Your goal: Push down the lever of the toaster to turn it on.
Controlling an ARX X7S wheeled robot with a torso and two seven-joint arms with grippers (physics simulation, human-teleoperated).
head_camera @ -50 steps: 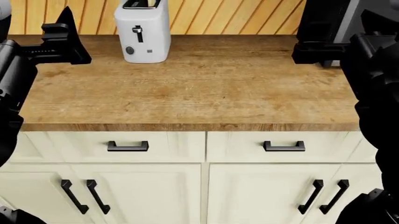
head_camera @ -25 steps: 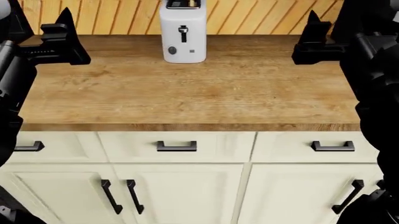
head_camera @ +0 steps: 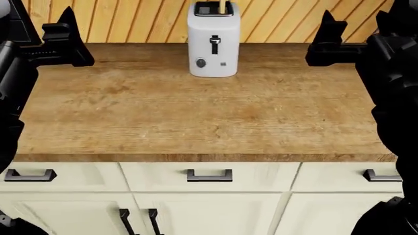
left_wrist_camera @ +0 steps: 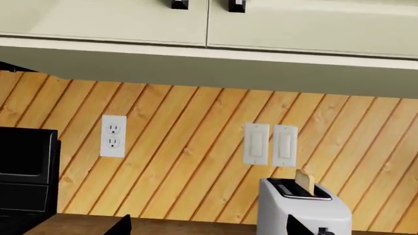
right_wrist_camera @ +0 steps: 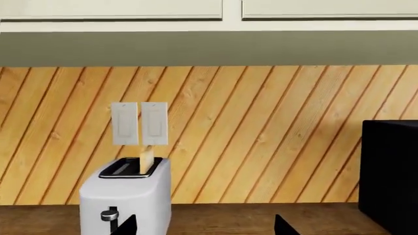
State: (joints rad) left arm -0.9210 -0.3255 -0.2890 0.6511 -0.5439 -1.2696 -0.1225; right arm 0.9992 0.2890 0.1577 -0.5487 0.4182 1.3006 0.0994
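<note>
I am looking down from the head view at the toaster (head_camera: 214, 41), which is standing upright at the far edge of the wooden surface (head_camera: 196, 112), against the slatted wood wall (head_camera: 137, 19) and roughly midway between my two arms; its front face is turned toward me, with the lever (head_camera: 214, 40) sitting near the top of its black slot, the round grey knob (head_camera: 200, 62) low on the left of the face and a small grey square mark (head_camera: 222, 63) beside it; a slice of bread (head_camera: 225, 7) is sticking up out of one top slot.

I am holding the left gripper (head_camera: 65, 36) at the left side of the surface and the right gripper (head_camera: 328, 39) at the right side, both raised above the wood and well apart from the toaster; neither is touching anything, and the two dark tips showing in each wrist view are standing apart, so I am reading both sets of jaws as spread.

In the left wrist view I am seeing the toaster below a pair of white switch plates (left_wrist_camera: 269, 144), a wall outlet (left_wrist_camera: 113, 135) further along and a black appliance (left_wrist_camera: 26, 171) at the frame edge; in the head view cream drawers with dark handles (head_camera: 209, 175) are running below the surface's front edge.
</note>
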